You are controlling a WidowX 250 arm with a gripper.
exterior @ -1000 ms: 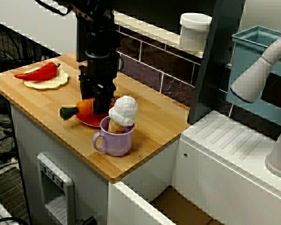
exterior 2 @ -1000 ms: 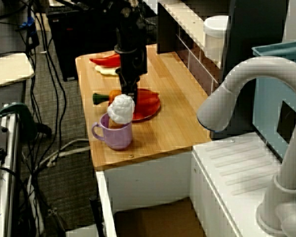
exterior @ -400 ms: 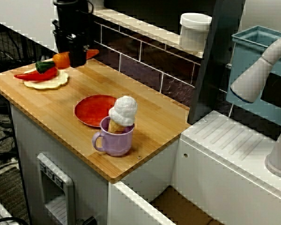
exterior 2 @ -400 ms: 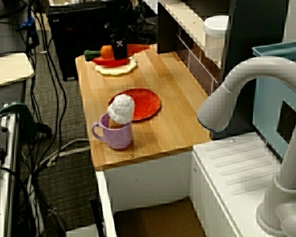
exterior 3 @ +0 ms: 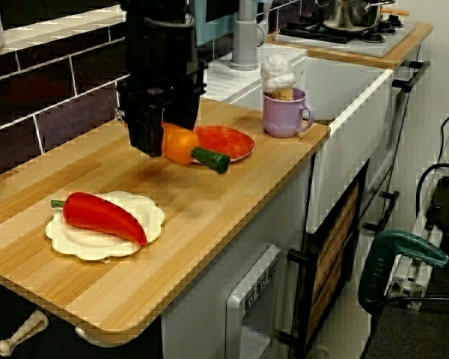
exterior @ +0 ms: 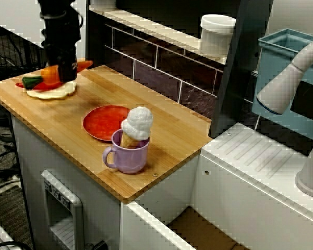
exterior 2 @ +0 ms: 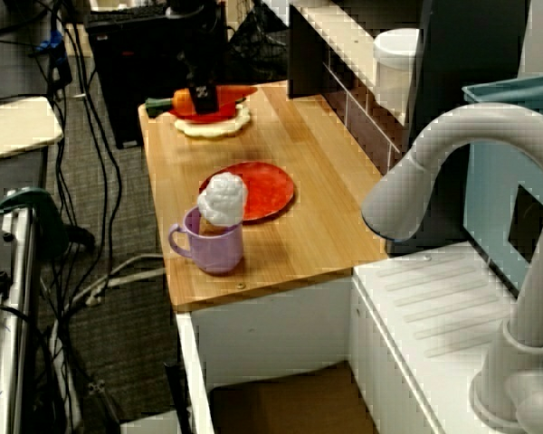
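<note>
My black gripper (exterior: 62, 72) is shut on a toy carrot (exterior: 50, 75), orange with a green top, and holds it crosswise a little above the wooden counter (exterior: 161, 140). From the front view the carrot hangs at the cream plate (exterior: 55, 91), which carries a red pepper (exterior 3: 101, 215). In the end view the gripper (exterior 3: 163, 140) and carrot (exterior 3: 181, 144) sit between the cream plate (exterior 3: 105, 239) and the red plate (exterior 3: 226, 140), with a shadow below. The high side view shows the gripper (exterior 2: 202, 97) over the cream plate (exterior 2: 213, 126).
An empty red plate (exterior: 103, 122) lies mid-counter. A purple mug (exterior: 129, 153) holding a toy ice cream cone (exterior: 137, 124) stands near the front edge. A tiled back wall with a white jar (exterior: 217, 34) on its ledge runs behind. A sink and grey faucet (exterior 2: 452, 181) are to the right.
The gripper lifted the carrot off the red plate, carried it to the counter's left end, and now holds it raised beside the cream plate. The red plate is left empty.
</note>
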